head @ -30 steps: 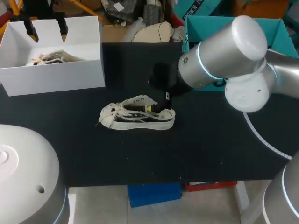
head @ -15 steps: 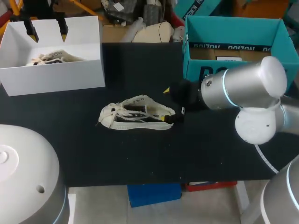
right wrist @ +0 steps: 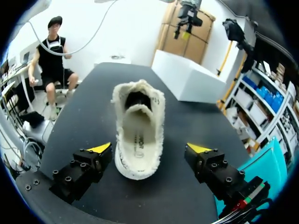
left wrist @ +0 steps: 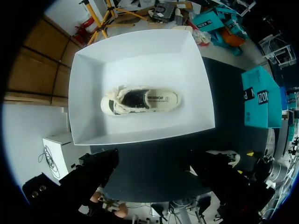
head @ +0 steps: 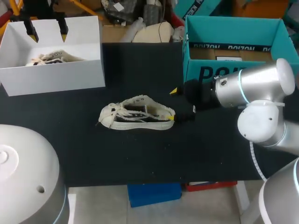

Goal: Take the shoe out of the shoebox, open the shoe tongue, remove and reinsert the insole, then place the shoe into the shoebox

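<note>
My right gripper [right wrist: 149,148] is spread wide, both yellow tips clear of the shoe [right wrist: 139,128]. Shoe lies on the black table [right wrist: 187,116], heel end between and just ahead of my fingers, toe pointing away, insole [right wrist: 135,140] showing inside. My left gripper [head: 47,33] is spread too, holding nothing, hanging above the white shoebox [left wrist: 140,137]. A 2nd shoe [left wrist: 140,99] lies flat in that box, straight ahead of those fingers
</note>
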Motion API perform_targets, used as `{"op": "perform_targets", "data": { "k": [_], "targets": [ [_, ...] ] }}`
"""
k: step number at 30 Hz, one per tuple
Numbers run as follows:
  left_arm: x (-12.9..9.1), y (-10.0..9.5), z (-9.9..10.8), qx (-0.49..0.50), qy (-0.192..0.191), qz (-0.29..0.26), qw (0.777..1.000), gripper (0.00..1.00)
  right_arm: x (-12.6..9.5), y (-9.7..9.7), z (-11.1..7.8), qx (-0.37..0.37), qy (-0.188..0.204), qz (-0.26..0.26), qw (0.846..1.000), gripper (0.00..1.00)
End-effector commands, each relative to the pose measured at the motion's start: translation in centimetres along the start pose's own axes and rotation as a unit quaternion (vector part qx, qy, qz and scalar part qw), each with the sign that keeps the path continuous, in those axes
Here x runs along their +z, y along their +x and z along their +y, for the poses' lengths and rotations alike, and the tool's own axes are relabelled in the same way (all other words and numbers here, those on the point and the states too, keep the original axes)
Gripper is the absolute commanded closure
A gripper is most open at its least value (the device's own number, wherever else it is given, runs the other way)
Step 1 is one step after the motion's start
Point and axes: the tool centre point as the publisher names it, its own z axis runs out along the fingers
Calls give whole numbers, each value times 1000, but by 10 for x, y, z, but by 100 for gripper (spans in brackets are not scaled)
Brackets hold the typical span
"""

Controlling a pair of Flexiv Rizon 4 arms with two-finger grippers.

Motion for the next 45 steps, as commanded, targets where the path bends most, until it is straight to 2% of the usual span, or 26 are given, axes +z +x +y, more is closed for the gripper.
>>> {"op": "perform_targets", "data": {
  "k": [1, 32, 45],
  "targets": [
    [0, 0, 0, 0, -1, -1, 1000, 0, 14, -1, -9, 3, -92, 5, 996, 0],
    [0, 0, 0, 0, -1, -1, 1000, 0, 52, 11, -24, 29, -101, 55, 993, 0],
    [0, 0, 0, 0, -1, -1, 1000, 0, 53, 19, -28, 48, -110, 65, 991, 0]
  ]
}}
